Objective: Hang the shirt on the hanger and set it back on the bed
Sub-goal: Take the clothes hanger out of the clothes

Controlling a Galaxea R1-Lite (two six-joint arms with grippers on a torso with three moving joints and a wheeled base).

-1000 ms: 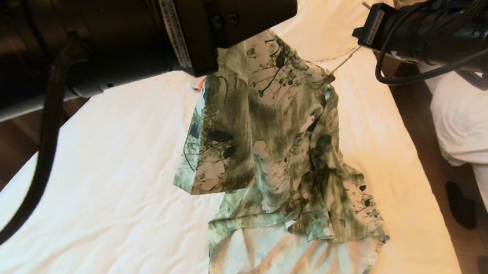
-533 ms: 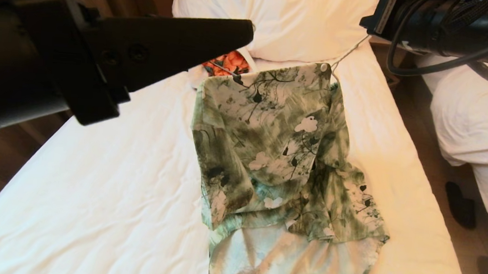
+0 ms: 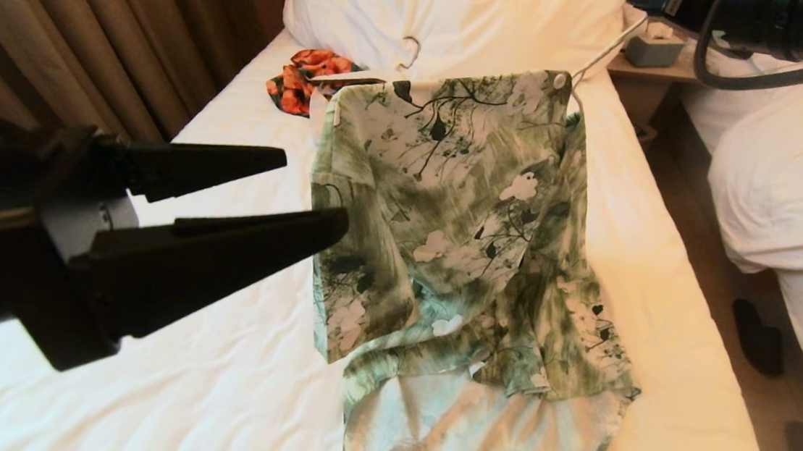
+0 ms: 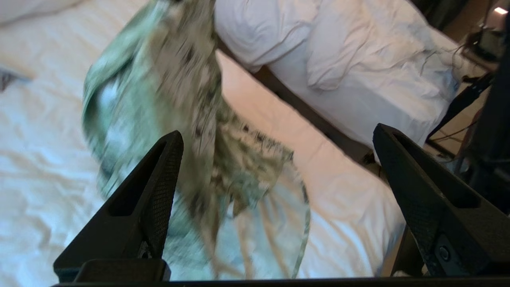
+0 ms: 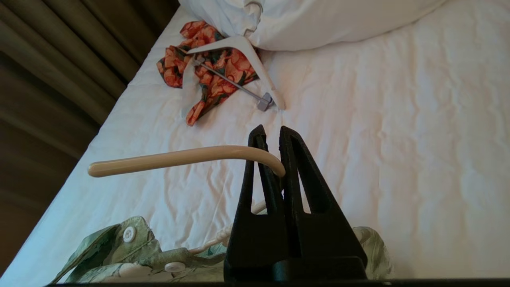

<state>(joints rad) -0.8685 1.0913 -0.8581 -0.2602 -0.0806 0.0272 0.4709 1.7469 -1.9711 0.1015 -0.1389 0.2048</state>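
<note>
Head view looks forward and down along the bed (image 3: pixel 168 321) toward the pillow (image 3: pixel 478 14). Both wrist views sit close behind their fingers, above the bed. All three share the shirt (image 3: pixel 461 209) and sheet.

The hanger (image 5: pixel 179 158) is clamped at its hook by the right pincer (image 5: pixel 274 137) above the bed (image 5: pixel 398 159). The shirt (image 5: pixel 119 259) is seen below; a white hanger (image 5: pixel 243 52) lies on an orange floral garment (image 5: pixel 215 75).
</note>
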